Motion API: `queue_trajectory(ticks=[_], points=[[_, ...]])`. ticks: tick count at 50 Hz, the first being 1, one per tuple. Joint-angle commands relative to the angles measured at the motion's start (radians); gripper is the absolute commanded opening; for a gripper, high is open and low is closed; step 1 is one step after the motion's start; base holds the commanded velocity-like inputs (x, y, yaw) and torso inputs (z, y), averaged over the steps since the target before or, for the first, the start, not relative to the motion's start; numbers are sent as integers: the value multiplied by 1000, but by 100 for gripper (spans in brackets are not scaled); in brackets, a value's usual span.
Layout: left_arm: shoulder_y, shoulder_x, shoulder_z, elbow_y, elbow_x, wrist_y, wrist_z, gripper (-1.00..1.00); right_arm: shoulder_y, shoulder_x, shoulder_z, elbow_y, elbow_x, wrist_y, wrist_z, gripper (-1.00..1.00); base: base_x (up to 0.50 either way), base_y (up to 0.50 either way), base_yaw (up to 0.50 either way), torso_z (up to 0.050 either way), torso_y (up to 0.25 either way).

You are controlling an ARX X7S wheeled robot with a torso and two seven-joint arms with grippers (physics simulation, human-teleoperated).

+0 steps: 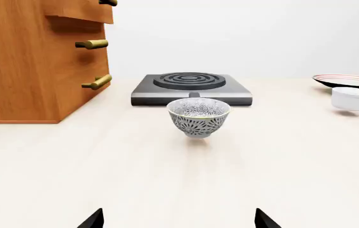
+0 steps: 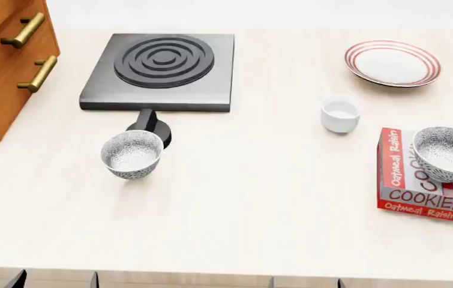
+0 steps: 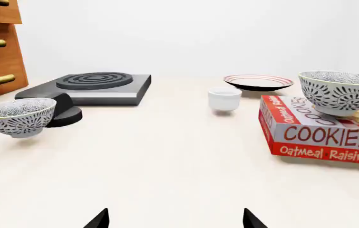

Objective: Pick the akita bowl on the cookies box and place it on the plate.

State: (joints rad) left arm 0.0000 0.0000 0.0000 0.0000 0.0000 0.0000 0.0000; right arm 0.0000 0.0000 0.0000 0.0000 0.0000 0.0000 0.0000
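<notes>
Akita bowl (image 2: 448,153) sat upright, mouth up, on the cookies box (image 2: 418,191) near the right edge of the counter (image 2: 274,198). Box lay flat, long axis running away from the robot, lettered "COOKIES" in red on white and "Oatmeal Raisin" in white on red. Plate (image 2: 392,62) rested farther back, well apart from the box, with a small white cup (image 2: 341,113) between. Second speckled bowl (image 2: 132,153) stood at the left, just before the black burner (image 2: 161,71); wooden drawers (image 2: 6,57) beyond. Left end effector (image 1: 178,221) and right end effector (image 3: 175,219) hung low at the near edge, fingers spread, gripping nothing.
</notes>
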Motion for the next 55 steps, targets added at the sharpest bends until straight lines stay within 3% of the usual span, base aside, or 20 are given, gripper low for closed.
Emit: queue_trajectory(ticks=[1,18,21,30,34,37,55], points=[[0,-15,17,1,-21,5,-18,100,-7,19,-33,-7,-6,-31,17,100,0,0,0,0,0],[-8,-57,53,8,-80,-3,-67,100,-9,56,-64,-17,41,-62,90,100,0,0,0,0,0],[0,-68,58,46,-77,53,-67,100,-16,61,-62,-55,35,-98,110,100,38,0,0,0,0],[-7,-124,27,467,-176,-205,-88,100,-22,104,-50,-457,45,95,134,100,478,0,0,0,0],[-16,-141,17,559,-198,-269,-103,100,-4,122,-24,-603,113,210,129,100,500,0,0,0,0],[-21,-149,13,591,-208,-293,-110,100,8,136,-6,-680,147,281,134,100,500,0,0,0,0],[-23,-163,12,590,-223,-283,-130,100,-12,173,-14,-750,149,273,144,100,500,0,0,0,0]])
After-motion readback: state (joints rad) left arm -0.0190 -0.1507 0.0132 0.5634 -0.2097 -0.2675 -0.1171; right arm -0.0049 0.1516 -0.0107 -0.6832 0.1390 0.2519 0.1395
